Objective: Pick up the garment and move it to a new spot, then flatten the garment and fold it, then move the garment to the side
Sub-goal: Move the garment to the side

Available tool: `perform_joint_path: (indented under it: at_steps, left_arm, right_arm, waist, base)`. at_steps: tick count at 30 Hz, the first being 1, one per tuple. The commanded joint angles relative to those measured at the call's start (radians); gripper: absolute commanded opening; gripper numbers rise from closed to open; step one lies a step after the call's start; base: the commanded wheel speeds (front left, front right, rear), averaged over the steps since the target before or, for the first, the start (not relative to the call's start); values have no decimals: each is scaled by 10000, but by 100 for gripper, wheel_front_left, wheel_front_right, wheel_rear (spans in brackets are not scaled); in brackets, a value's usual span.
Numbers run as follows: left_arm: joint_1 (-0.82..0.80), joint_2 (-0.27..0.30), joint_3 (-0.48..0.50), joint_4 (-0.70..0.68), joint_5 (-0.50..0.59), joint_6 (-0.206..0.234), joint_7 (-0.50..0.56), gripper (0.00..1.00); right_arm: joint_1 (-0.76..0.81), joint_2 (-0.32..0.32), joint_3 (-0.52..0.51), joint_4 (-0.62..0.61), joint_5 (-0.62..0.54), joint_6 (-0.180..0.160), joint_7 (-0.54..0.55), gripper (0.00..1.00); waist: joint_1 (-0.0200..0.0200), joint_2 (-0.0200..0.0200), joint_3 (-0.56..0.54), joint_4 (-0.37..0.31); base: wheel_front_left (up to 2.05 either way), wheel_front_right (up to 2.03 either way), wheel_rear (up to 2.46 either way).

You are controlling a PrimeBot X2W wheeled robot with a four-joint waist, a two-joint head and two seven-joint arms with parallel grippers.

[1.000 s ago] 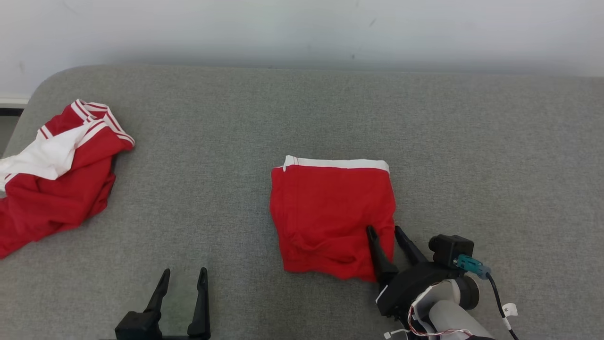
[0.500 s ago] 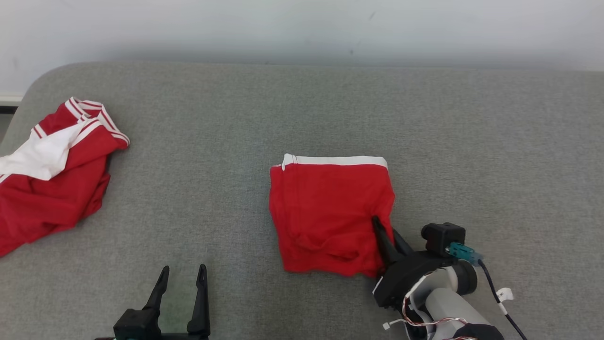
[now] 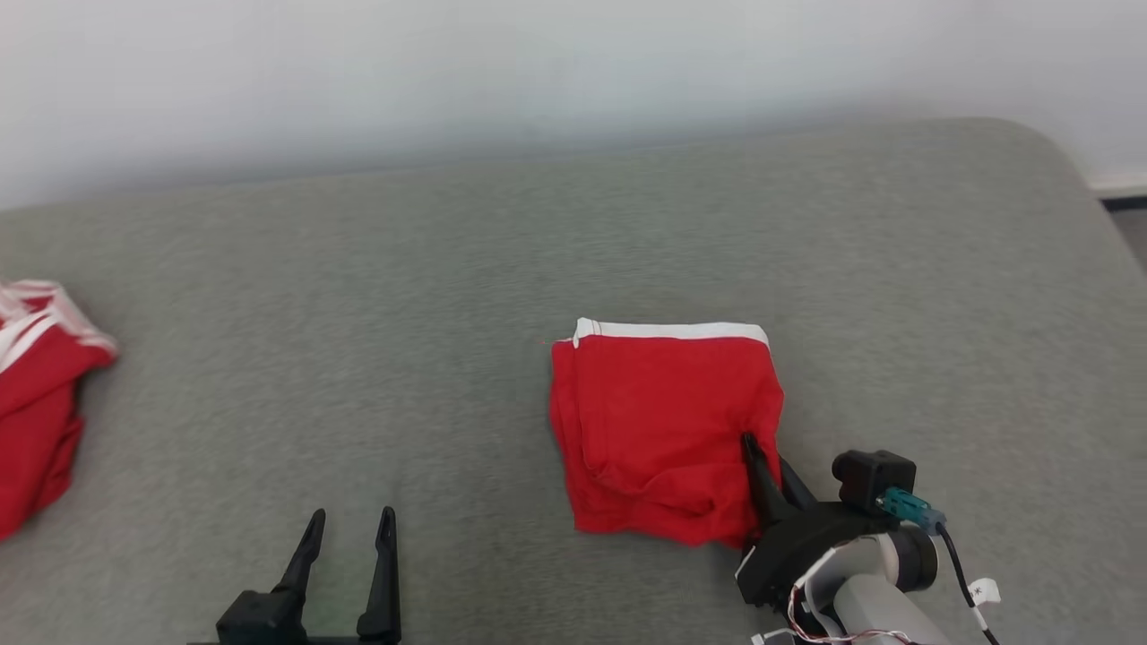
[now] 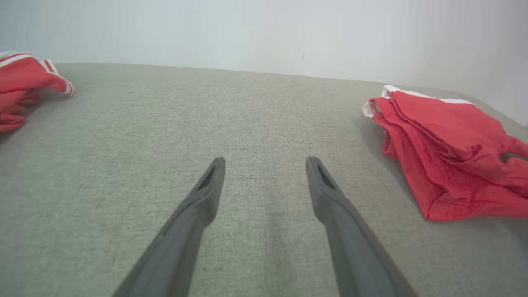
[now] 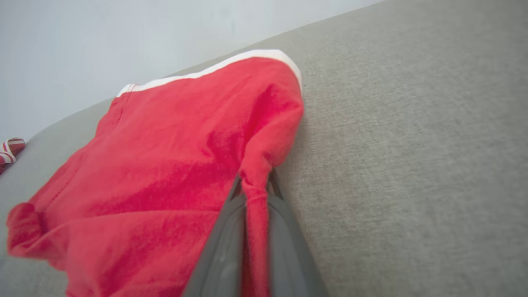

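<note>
- Because the left edge of the head view crops it, the crumpled red jersey shirt (image 3: pixel 36 403) with red-and-white striped trim shows just part of its heap. It lies at the far left of the grey woven-fabric surface (image 3: pixel 358 313), well apart from both grippers, and no lettering or number on it can be made out.
- From the left wrist the same shirt (image 4: pixel 20 82) is likewise cut by the frame, and from the right wrist a mere scrap of its striped trim (image 5: pixel 10 148) peeks in.
- The right gripper (image 3: pixel 762 457) has its two long dark fingers pressed together on a pinched-up ridge of cloth. That ridge is at the near right corner of the folded red garment (image 3: pixel 663 430), which has a white band along its far edge and lies mid-surface (the cloth hides the fingers' inner faces).
- How many layers that fold holds cannot be told.
- The left gripper (image 3: pixel 351 520) stands over bare surface with its fingers spread wide and nothing between them; the bottom edge cuts its base.
- Count: two garments, two grippers, four dark fingers, and one pale forearm (image 3: pixel 860 600) (cropped at the bottom).
</note>
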Motion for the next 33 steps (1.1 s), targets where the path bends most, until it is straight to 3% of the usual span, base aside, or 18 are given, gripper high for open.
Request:
perform_joint_path:
  at_steps: [1,6,15,25,33]
  left_arm:
    - [-122,-1,-16,15,-86,-44,-32,100]
    - [-233,1,50,72,-17,-60,-31,100]
    - [-402,7,109,207,68,-145,-32,100]
    - [-1279,16,-455,624,278,-319,-31,100]
    - [-1019,13,-28,448,498,-347,-31,100]
  right_arm:
    - [199,17,-35,-33,83,-24,2,0]
    - [182,22,79,-94,163,-24,2,0]
    - [298,27,402,-251,510,-25,3,0]
    - [526,28,-131,-701,196,-25,2,0]
    - [10,26,142,-721,-48,-25,2,0]
  waist:
    - [0,-1,-179,-1529]
    - [0,-1,-47,-2936]
    - [0,-1,121,-4730]
    - [0,-1,578,-4941]
    - [0,-1,794,-4883]
  base:
    - [0,0,0]
    - [0,0,0]
    - [0,0,0]
    - [0,0,0]
    - [0,0,0]
